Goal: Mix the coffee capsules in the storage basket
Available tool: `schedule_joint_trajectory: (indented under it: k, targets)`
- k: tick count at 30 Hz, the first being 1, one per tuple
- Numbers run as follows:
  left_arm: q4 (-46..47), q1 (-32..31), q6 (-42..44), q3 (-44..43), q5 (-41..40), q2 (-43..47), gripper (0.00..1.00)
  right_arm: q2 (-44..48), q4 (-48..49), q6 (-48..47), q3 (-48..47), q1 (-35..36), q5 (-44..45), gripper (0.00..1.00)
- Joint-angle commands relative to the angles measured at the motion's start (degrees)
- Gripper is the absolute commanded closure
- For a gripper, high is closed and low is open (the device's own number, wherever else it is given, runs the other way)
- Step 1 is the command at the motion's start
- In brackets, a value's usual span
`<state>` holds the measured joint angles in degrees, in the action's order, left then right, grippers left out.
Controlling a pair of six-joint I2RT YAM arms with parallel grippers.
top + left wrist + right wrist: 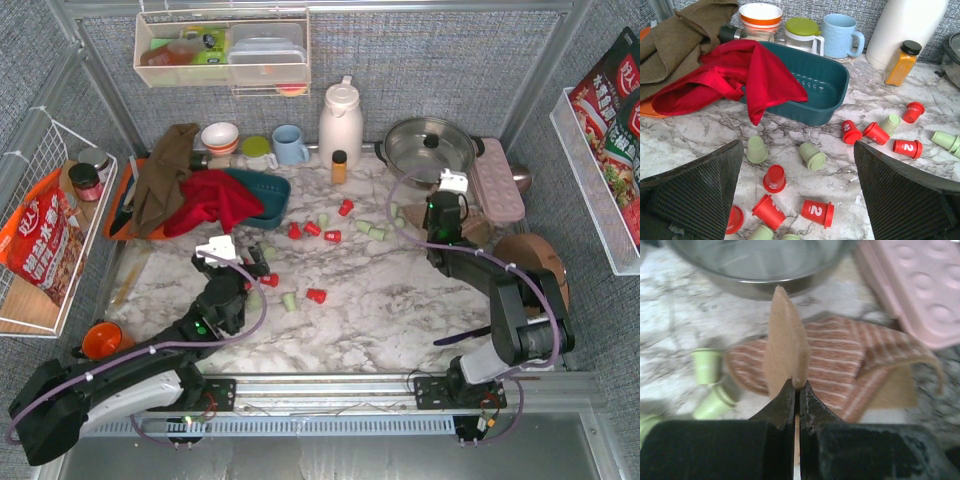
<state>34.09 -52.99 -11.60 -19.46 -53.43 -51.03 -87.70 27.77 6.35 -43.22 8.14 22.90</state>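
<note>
Working left to right. A red cloth [735, 75] drapes over the left half of the storage basket [832, 95], which sits at the far left of the desk [380, 300]. The exposed right part of the basket floor holds no capsule; the covered part cannot be judged.

The left gripper [255, 268] hovers on the near side of the basket, jaws spread wide, nothing between them.

The coffee capsules [816, 212] all lie loose on the desk:
- a near cluster of red and green [812, 156] below the left gripper
- a scatter running right from the basket's near-right corner
- a few green ones [375, 230] further right

Most lie on their sides; a couple stand upright.

The right gripper [796, 385], far right near the pot [428, 145], is pressed together on the upturned tan edge of a striped cloth [840, 360]. It carries no capsule.

Judgement: the step in hand is moving the striped cloth with the right arm. For loading capsules with the left arm:
- Take an upright capsule first, closing across the tapered body low down so it cannot squirt upward.
- For those on their sides, set the jaws across the long axis to stop rolling.
- Drop into the uncovered right part of the basket, or clear the red cloth first.
- Alternate colours so the mixing happens during loading.
- The right arm must let go of the cloth before it can help.
</note>
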Motion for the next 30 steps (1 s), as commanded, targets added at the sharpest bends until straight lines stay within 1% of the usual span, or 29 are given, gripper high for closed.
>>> schedule_joint_trajectory:
  k: [1, 3, 7, 11, 17, 20, 22, 24, 25, 26, 28, 30]
  targets:
    - [-0.61, 0.14, -0.27, 1.25, -0.62, 2.03, 0.01, 2.42, -0.86, 2.02, 2.57, -1.90, 12.17, 1.00]
    - [-0.01, 0.24, -0.02, 1.81, -0.62, 2.56, 0.01, 3.51, -0.55, 1.78, 3.78, -3.44, 16.82, 1.00]
    - [1.43, 0.64, 0.49, 1.95, -0.34, 2.32, 0.01, 4.20, -4.12, 7.33, 3.10, -8.29, 15.58, 1.00]
    - [-0.45, 0.78, 1.23, 0.08, 0.16, 1.28, 0.01, 4.97, -4.92, 8.26, 3.39, -10.89, 19.19, 1.00]
    - [-1.00, 0.79, 1.69, -0.75, 0.40, 1.22, 0.01, 6.71, -5.40, 9.45, 3.75, -11.91, 19.40, 0.99]
    - [-1.25, 0.78, 1.41, -0.34, 0.54, 1.90, 0.01, 6.73, -6.44, 10.00, 3.35, -11.97, 19.15, 0.71]
    - [-1.86, 0.79, 1.15, -0.23, 0.31, 2.40, 0.01, 7.73, -7.51, 10.67, 3.33, -11.92, 17.95, 0.56]
    - [-3.05, 0.79, 0.99, -0.30, 0.26, 3.01, 0.01, 9.62, -8.64, 11.45, 3.52, -11.92, 16.51, 0.40]
    - [-3.77, 0.84, 0.90, -0.43, 0.13, 3.34, 0.01, 10.69, -9.45, 11.86, 3.33, -11.73, 15.94, 0.27]
    - [-4.29, 0.83, 0.83, -0.52, 0.00, 3.93, 0.01, 11.76, -10.65, 12.08, 3.01, -11.63, 15.53, 0.21]
    - [-5.27, 0.83, 0.72, -0.53, -0.24, 4.89, 0.01, 14.00, -12.88, 11.54, 2.12, -10.81, 15.40, 0.14]
    - [-6.15, 0.87, 0.57, -0.41, -0.48, 5.94, 0.01, 16.21, -13.84, 9.85, 1.65, -9.12, 17.05, 0.07]
